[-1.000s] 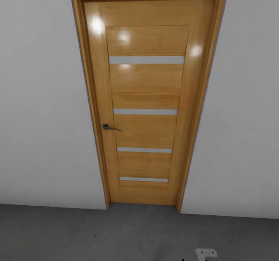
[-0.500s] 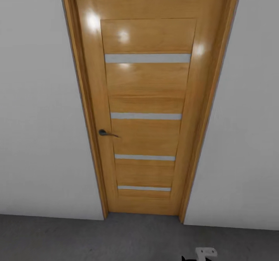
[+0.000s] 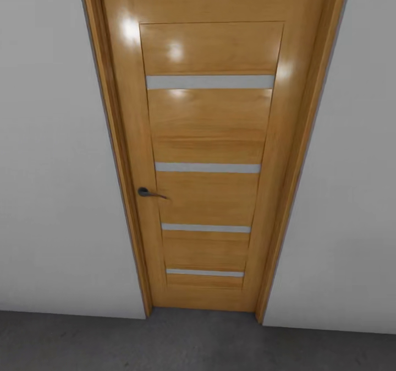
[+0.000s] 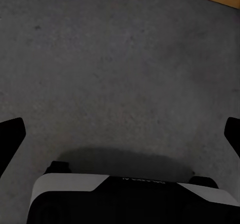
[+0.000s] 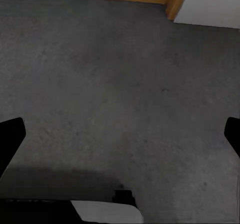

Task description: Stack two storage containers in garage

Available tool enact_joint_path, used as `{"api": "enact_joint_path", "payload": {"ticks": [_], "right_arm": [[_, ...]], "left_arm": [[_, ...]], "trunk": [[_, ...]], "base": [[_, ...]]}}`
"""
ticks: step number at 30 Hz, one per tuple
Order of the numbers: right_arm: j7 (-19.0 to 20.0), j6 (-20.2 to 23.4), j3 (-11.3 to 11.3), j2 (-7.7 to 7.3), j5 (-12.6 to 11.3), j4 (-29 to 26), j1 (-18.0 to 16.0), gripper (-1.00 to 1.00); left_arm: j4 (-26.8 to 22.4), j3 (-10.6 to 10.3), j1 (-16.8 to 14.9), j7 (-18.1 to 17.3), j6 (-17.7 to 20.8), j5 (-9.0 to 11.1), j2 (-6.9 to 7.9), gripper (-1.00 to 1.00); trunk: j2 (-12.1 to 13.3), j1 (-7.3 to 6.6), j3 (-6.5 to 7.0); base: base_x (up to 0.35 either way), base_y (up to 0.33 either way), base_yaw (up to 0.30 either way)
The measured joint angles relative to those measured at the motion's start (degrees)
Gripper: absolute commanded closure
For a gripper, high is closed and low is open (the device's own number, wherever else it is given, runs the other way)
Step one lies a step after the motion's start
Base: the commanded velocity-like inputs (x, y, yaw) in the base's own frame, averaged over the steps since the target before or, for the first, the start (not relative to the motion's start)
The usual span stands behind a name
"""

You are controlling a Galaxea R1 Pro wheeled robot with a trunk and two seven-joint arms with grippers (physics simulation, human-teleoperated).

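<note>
Here, nearest the cameras, both grippers hang over the floor [image 4: 120, 74], a dark grey, rough, mottled concrete surface. In the left wrist view the left gripper [image 4: 120, 134] has its two black fingers [image 4: 11, 136] spread wide apart at the frame's edges, nothing between them, with the white and black wrist body behind and its shadow on the concrete. In the right wrist view the right gripper [image 5: 120, 134] is likewise spread apart and holds nothing; its dark fingers [image 5: 11, 136] sit at either edge above bare concrete.

Farther on, the concrete meets a closed wooden door [image 3: 209, 156] set in a matching wooden frame [image 3: 110, 156]. The door is honey-coloured and glossy, crossed by four narrow pale strips, with a dark lever handle [image 3: 147, 193] on its left edge. Plain white wall [image 3: 55, 167] stands on both sides of the door. A strip of the door's base and frame also appears at the far edge of each wrist view.
</note>
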Motion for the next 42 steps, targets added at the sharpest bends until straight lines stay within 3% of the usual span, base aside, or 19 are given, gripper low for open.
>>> {"api": "enact_joint_path", "payload": {"ticks": [2,5,9,12,14,17,20,25,34,42], "right_arm": [[0.43,-6.43,1.53,-0.19,3.22,7.12,0.04,-1.00],[0.58,-15.07,2.09,-0.36,6.16,18.75,0.23,-1.00],[0.42,-26.20,1.93,-0.54,7.00,28.81,1.08,-1.00],[-0.06,-42.45,1.83,-1.30,5.93,38.95,1.56,-1.00],[-0.39,-54.73,1.80,-1.78,3.64,42.26,3.11,-1.00],[-0.83,-63.68,1.77,-2.01,-0.44,43.89,7.35,-1.00],[-0.76,-65.58,1.77,-2.07,-1.96,44.31,11.02,-1.00],[-0.50,-65.58,1.86,-1.75,-2.33,44.45,16.45,-1.00],[-0.70,-64.07,1.87,-1.43,-2.47,44.41,17.63,-1.00],[-0.68,-63.68,1.86,-1.39,-2.47,44.37,17.66,-1.00]], "left_arm": [[-0.01,0.00,0.00,0.00,-0.06,0.00,-0.06,-1.00],[-0.01,0.01,0.00,0.00,-0.08,0.00,-0.08,-1.00],[0.00,0.00,0.00,0.02,-0.09,0.00,-0.09,-1.00],[0.00,0.06,0.00,0.06,-0.09,0.00,-0.04,-1.00],[-0.01,0.09,0.00,0.11,-0.09,0.00,-0.08,-1.00],[-0.01,0.10,0.00,0.15,-0.15,0.03,-0.17,-1.00],[-0.01,0.08,0.00,0.20,-0.17,0.07,-0.28,-1.00],[-0.01,-0.05,0.00,0.23,-0.17,0.08,-0.37,-1.00],[-0.73,-0.57,0.00,0.50,-0.19,-0.17,-0.43,-1.00],[-6.88,-0.80,0.01,0.55,0.25,-0.23,-0.60,-1.00]], "trunk": [[-0.01,0.00,-0.01],[-0.01,0.00,-0.01],[-0.01,0.00,-0.01],[-0.01,0.00,0.00],[-0.02,0.00,-0.02],[-0.02,0.00,-0.02],[-0.02,0.00,-0.02],[-0.02,0.00,-0.02],[-0.02,-0.03,-0.01],[-0.02,-0.03,-0.01]], "base": [[0.001,0.000,0.000],[0.000,0.000,0.000],[0.000,0.000,0.000],[0.000,0.000,0.000],[0.000,0.000,0.000],[0.000,0.000,0.000],[0.000,0.000,0.000],[0.000,0.000,0.000],[0.219,0.000,0.000],[0.325,0.000,0.000]]}}
